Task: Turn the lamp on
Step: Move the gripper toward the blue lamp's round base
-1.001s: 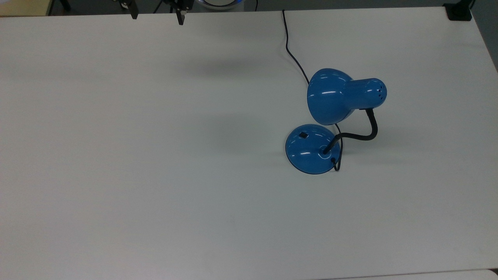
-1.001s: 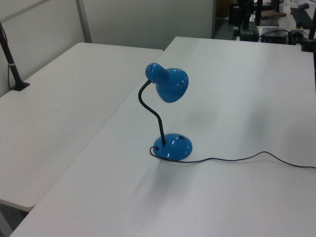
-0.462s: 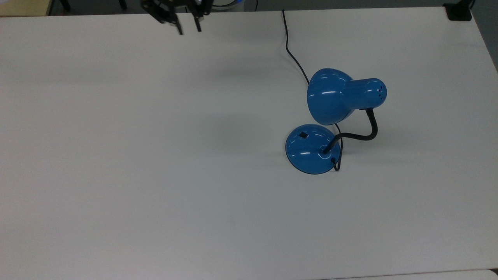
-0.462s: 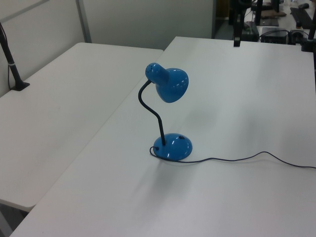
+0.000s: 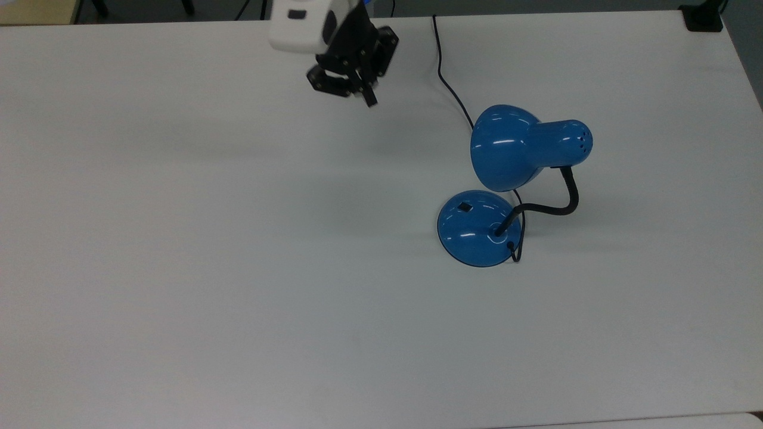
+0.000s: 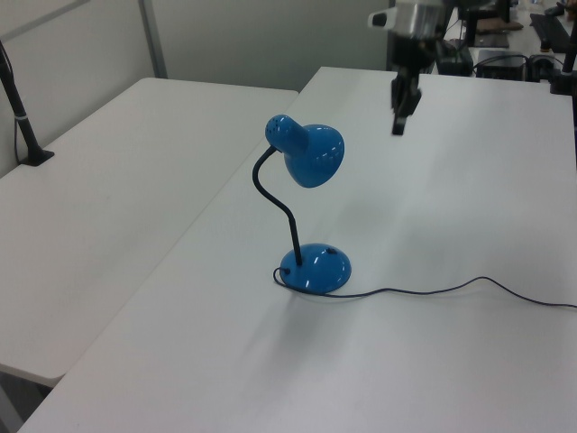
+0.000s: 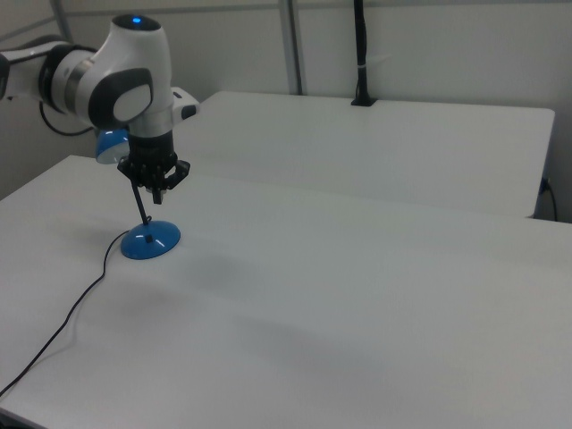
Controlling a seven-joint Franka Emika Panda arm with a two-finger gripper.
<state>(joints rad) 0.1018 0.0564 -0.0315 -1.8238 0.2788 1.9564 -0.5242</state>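
**Blue lamp upright on white table, gripper raised well apart**

The blue desk lamp [image 5: 506, 185] is seen standing on the white table [image 5: 208, 268], right of centre in the top view. Its domed base [image 5: 474, 229] carries a small black switch [image 5: 464, 207]; the black cord [image 5: 444, 71] is led away toward the top view's far edge. The gripper [image 5: 365, 95] is held above the table, well apart from the lamp, at the top view's upper left of it. Its fingers are pressed together.

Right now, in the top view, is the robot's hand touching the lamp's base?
No. The hand hangs clear of the lamp, up and toward the top view's left of its base.
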